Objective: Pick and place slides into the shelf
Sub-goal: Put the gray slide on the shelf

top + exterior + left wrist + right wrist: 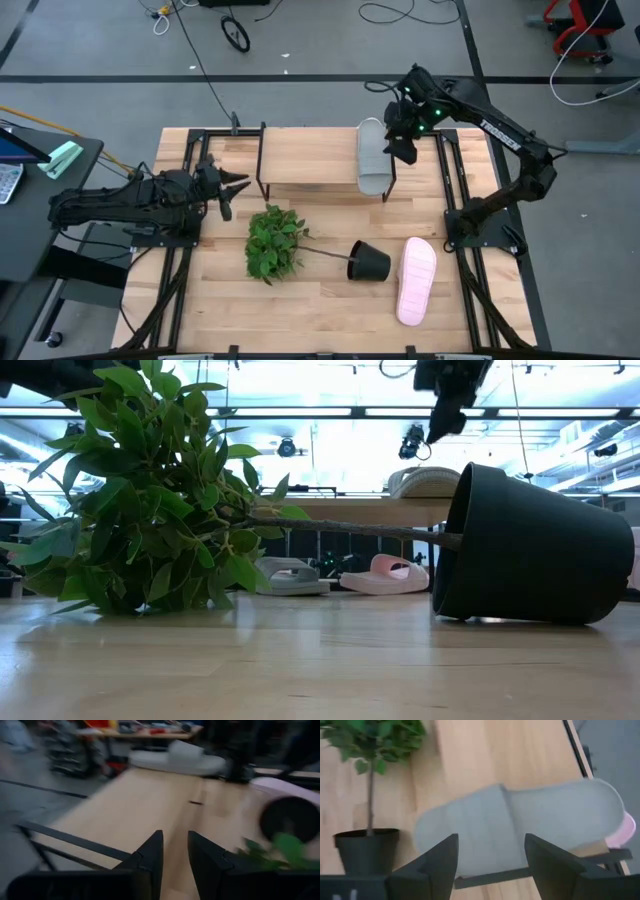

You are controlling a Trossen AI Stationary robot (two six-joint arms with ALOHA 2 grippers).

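Note:
A grey slide (pixel 372 156) lies flat on the right end of the shelf's top board (pixel 305 155); it also shows in the right wrist view (pixel 520 827). My right gripper (pixel 404 142) is open and hovers above it, a little to its right, touching nothing. A pink slide (pixel 416 281) lies sole up on the table at the near right. In the low view another grey slide (pixel 291 576) and another pink slide (pixel 386 575) lie below the shelf board. My left gripper (pixel 233 192) is nearly shut and empty by the shelf's left end.
A black plant pot (pixel 368 262) lies tipped on its side in the table's middle, its leafy plant (pixel 274 243) spread out toward the left. The pink slide lies just right of the pot. Bare tabletop shows along the near edge (pixel 300 320).

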